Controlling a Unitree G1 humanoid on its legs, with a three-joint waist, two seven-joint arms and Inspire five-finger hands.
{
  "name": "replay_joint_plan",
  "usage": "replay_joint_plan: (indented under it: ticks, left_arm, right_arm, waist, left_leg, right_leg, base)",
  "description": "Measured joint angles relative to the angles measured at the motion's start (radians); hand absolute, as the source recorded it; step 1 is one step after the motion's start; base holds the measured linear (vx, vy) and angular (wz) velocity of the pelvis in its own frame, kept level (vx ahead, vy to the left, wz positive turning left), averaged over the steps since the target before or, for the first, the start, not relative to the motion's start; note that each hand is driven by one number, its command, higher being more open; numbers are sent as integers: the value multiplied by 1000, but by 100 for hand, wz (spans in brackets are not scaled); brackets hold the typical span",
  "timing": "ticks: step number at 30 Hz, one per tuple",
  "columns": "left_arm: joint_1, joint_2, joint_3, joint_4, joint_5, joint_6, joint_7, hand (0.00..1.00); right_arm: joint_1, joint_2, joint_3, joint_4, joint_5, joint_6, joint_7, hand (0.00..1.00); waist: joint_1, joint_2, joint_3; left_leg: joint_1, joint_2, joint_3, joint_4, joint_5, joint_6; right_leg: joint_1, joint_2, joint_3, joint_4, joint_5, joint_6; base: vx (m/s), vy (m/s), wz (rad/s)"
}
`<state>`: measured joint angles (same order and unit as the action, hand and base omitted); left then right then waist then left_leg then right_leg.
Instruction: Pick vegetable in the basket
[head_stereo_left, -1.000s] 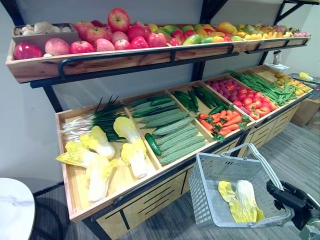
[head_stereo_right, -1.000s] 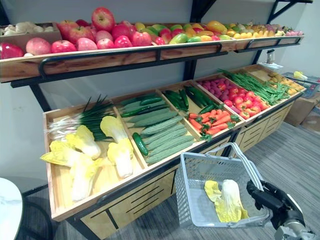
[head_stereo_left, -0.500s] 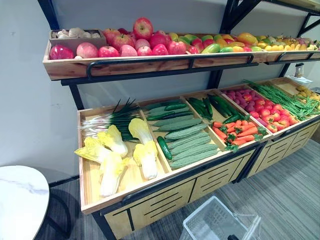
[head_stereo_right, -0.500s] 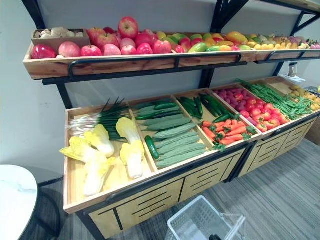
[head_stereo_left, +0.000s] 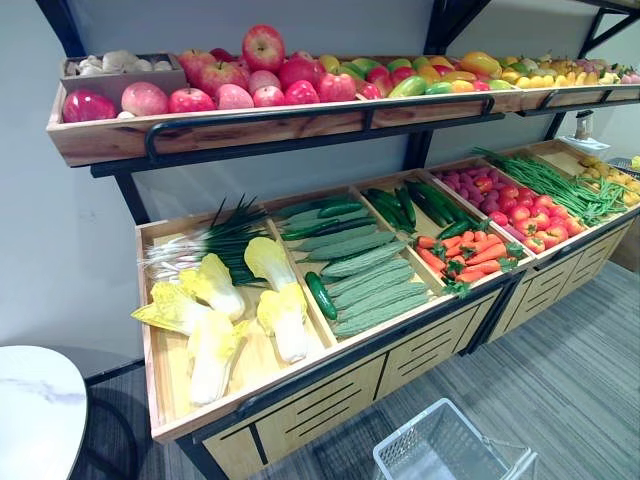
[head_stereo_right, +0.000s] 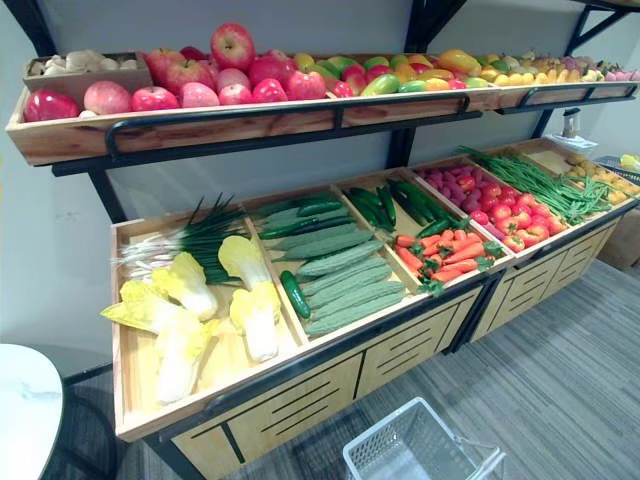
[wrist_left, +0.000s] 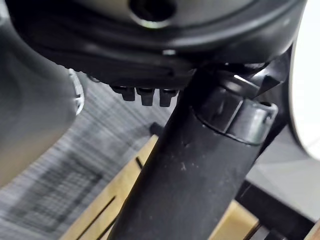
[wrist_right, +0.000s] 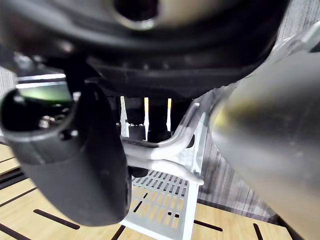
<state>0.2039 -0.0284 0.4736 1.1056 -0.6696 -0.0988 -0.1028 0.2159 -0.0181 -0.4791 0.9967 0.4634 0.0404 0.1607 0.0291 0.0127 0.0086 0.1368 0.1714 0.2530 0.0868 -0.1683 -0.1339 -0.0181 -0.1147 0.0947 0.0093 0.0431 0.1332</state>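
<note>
The right hand's (wrist_right: 82, 170) fingers grasp the basket (head_stereo_left: 448, 452) handle (wrist_right: 167, 146). I cannot tell if the left hand (wrist_left: 182, 172) is clenched.

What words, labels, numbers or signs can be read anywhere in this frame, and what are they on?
None can be read. No price tags, signs or numbers show on the upper fruit shelf, the lower vegetable crates, the wall or the basket. The dark slots on the cabinet fronts are cut-outs, not lettering.
</note>
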Motion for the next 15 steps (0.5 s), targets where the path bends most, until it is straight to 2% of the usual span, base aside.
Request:
replay_joint_plan:
  ticks: [4, 6, 9, 15]
  left_arm:
    - [-13, 42, -50, 22, 12, 76, -57, 100]
    - [-16, 80, -98, 30, 101, 106, -109, 100]
    - [-35, 116, -166, 42, 194, 123, -137, 100]
    - [-52, 148, -235, 60, 194, 133, -140, 100]
  right_arm:
    - [-14, -7, 2, 26, -53, -17, 0, 0]
    - [-29, -23, 37, 44, -72, -21, 0, 0]
    - [-43, -31, 50, 66, -81, -19, -1, 0]
    - [-66, -52, 112, 99, -110, -8, -4, 0]
  waist:
    - [-1, -1, 1]
    - [-5, -4, 12]
    - [-6, -7, 21]
    - [-11, -16, 29]
  left_leg:
    - [3, 3, 18, -6, -1, -4]
    - [6, 4, 31, -8, -2, -7]
    - [19, 4, 44, -14, -5, -8]
    - [19, 1, 50, -14, -13, -5]
  right_leg:
    - [-11, 8, 20, 0, 1, 0]
    - [-17, 12, 30, -1, 3, 0]
    - [-17, 15, 45, -5, 4, 0]
    - [-17, 15, 51, -14, 4, 0]
  base:
    - [-7, 4, -15]
    - [9, 7, -16]
    - [15, 16, -15]
    - [10, 12, -4]
